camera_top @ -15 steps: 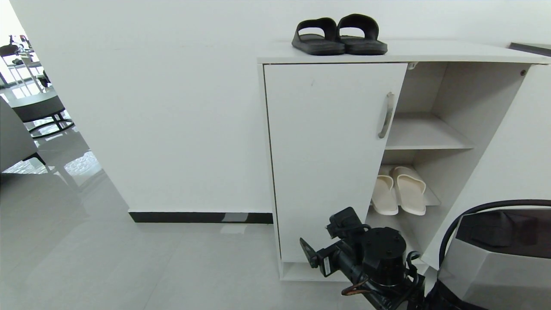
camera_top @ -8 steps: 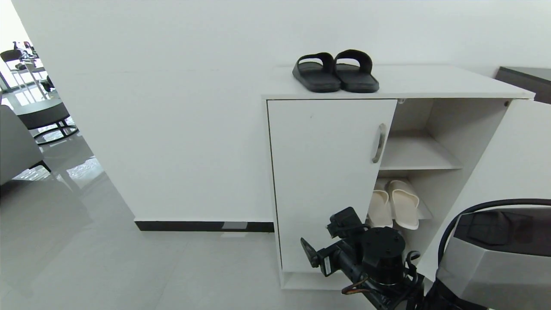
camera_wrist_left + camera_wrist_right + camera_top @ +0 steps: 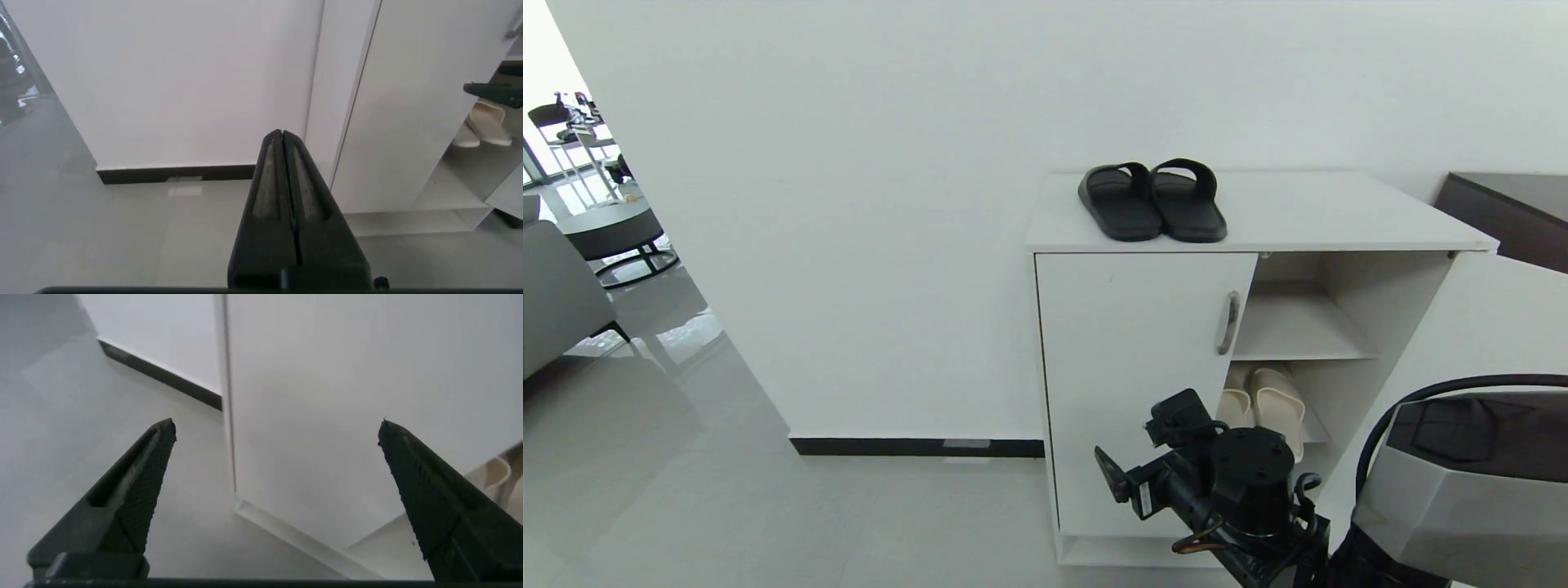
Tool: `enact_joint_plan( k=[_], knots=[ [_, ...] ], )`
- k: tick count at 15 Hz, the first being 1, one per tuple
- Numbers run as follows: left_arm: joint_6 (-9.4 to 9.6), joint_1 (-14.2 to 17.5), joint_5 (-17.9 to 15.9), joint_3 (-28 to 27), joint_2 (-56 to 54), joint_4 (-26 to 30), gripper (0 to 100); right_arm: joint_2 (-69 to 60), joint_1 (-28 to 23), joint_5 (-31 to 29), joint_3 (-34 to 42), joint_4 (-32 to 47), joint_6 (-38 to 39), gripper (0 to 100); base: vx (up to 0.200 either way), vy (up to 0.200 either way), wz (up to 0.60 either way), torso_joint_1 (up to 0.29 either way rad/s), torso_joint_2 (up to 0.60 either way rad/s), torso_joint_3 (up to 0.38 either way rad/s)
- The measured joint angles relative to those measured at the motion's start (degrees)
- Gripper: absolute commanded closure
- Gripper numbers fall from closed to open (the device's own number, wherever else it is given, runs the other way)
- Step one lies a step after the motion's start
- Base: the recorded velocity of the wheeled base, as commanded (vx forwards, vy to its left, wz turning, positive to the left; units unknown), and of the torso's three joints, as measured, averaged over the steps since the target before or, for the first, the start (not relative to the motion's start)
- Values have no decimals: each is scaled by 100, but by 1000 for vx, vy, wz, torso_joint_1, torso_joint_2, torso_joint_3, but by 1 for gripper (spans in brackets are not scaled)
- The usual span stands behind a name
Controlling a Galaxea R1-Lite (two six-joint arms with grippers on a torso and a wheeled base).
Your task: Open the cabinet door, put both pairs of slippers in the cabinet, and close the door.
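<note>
Cabinet: white cabinet (image 3: 1339, 212) against wall, 2 doors.
R door: R door (image 3: 1494, 327) stands wide open, compartment exposed. Step 1 judged done.
L door: L door (image 3: 1127, 367) shut, handle at its inner edge.
Pair 1: beige slippers (image 3: 1258, 404) side by side on lower shelf inside the open compartment. Judged stowed.
Pair 2: black slippers (image 3: 1152, 200) side by side, touching, on cabinet top above L door. Not yet inside.
Shelf: upper shelf (image 3: 1290, 331) sits above beige pair; judged likely spot for pair 2.
L tool: L tool (image 3: 282, 143) has fingers pressed together w/ nothing between them. Low over floor (image 3: 122, 237), facing cabinet's L side.
R tool: R tool (image 3: 276, 433) has fingers spread wide and holds nothing. Low, in front of L door's bottom corner.
Progress: approx 2 of 4 steps done (door open, 1 pair in).
Left to do: take black pair off top, set it in open compartment, shut R door.
Note: black pair is high and both tools are low; judged an arm must rise before any grasp.
</note>
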Motion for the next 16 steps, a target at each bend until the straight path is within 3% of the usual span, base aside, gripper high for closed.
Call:
enact_joint_plan(
  k=[16],
  knots=[
    [0,-2,-10,0,0,0,100,-24,66,0,71,-16,9,0,0,0,0,279,-552,-276]
  ],
)
